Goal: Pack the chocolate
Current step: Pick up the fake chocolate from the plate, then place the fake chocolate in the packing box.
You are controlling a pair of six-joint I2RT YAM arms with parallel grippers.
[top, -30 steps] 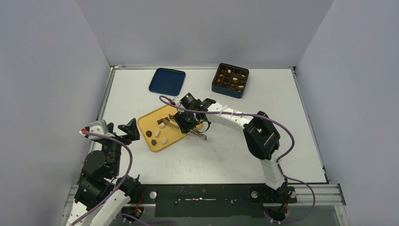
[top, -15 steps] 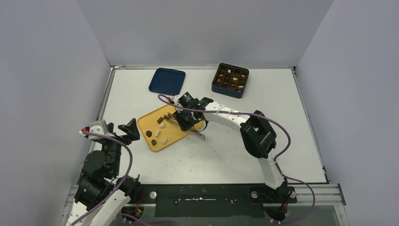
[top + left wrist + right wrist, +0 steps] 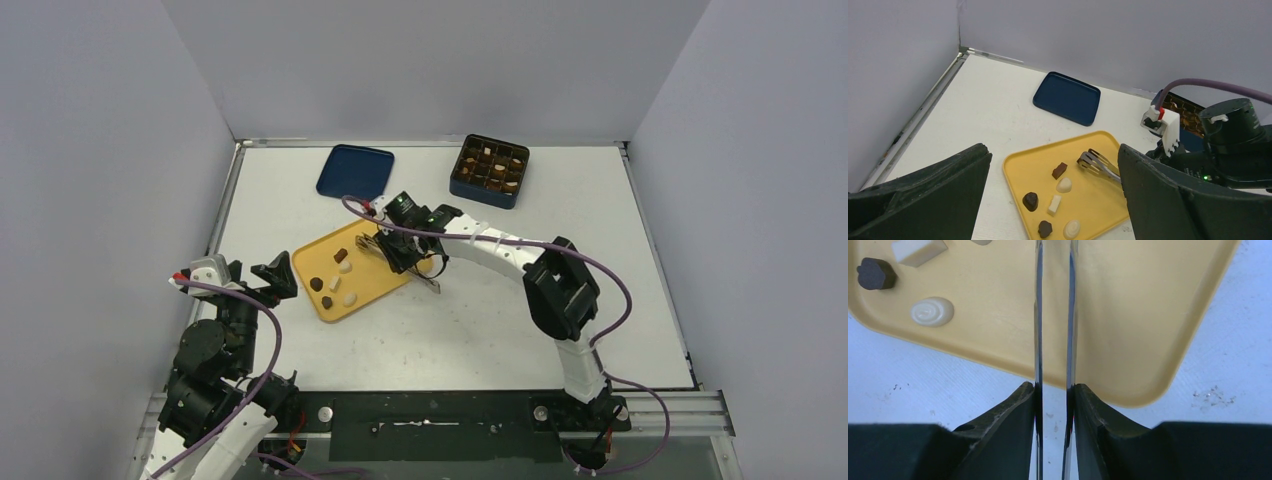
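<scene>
The right claw (image 3: 1054, 390), clamped on the tongs (image 3: 1096, 162), has squeezed them narrower over the yellow tray (image 3: 1023, 170); their tips, holding a chocolate piece, lie beside a brown chocolate (image 3: 1059, 170). Six pieces remain on the tray; the left claw (image 3: 275, 280) stands wide apart, empty

On the one rectangular yellow plastic tray (image 3: 1018, 170), six small chocolate pieces (image 3: 1054, 205) are counted: three brown pieces (image 3: 1030, 200) and three white pieces (image 3: 1064, 185). One pair of metal tongs (image 3: 1095, 162) is seen over the tray. Beyond the tray, one flat dark blue lid (image 3: 1066, 98) and one dark blue gridded box (image 3: 489, 171) are found; the pieces inside that box cannot be counted.
</scene>
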